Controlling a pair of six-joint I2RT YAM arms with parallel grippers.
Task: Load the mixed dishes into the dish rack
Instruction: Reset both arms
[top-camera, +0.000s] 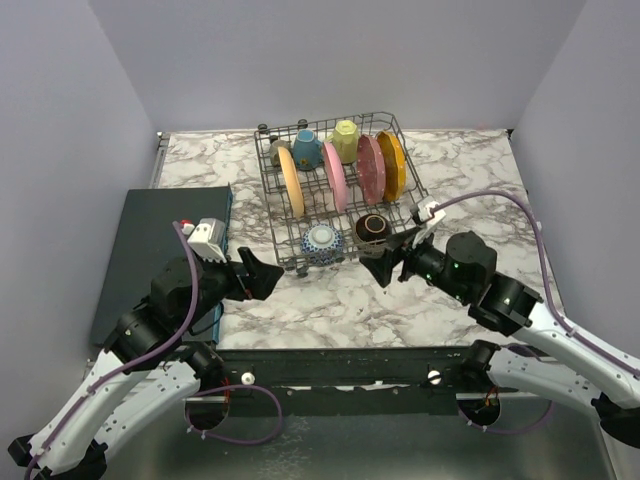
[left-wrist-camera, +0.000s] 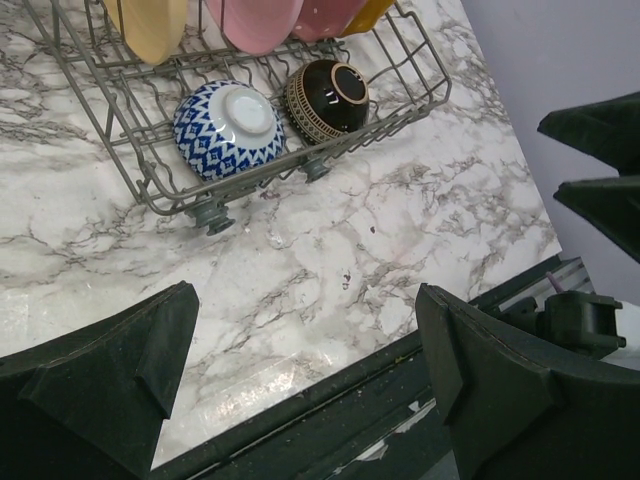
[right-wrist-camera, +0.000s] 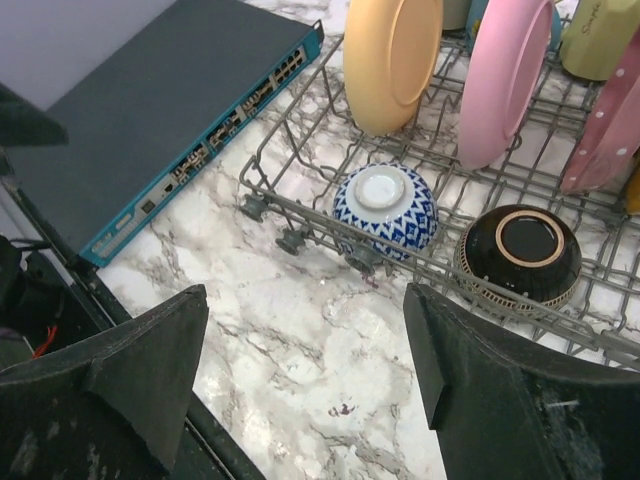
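The dish rack (top-camera: 268, 195) stands at the back middle of the marble table. Upright in it are a cream-orange plate (top-camera: 291, 180), a pink plate (top-camera: 335, 176), a dotted pink plate (top-camera: 369, 168) and an orange plate (top-camera: 391, 165). Grey, blue (top-camera: 307, 148) and yellow (top-camera: 345, 140) mugs sit along its back. A blue patterned bowl (top-camera: 322, 243) (left-wrist-camera: 228, 128) (right-wrist-camera: 386, 207) and a brown bowl (top-camera: 373, 229) (left-wrist-camera: 327, 100) (right-wrist-camera: 518, 255) lie upside down at its front. My left gripper (top-camera: 268, 275) (left-wrist-camera: 305, 380) and right gripper (top-camera: 385, 267) (right-wrist-camera: 305, 370) hover open and empty just before the rack.
A dark flat box with a blue edge (top-camera: 165, 250) (right-wrist-camera: 170, 110) lies left of the rack. The table's black front rail (left-wrist-camera: 330, 400) runs under both grippers. Grey walls close in the left, right and back.
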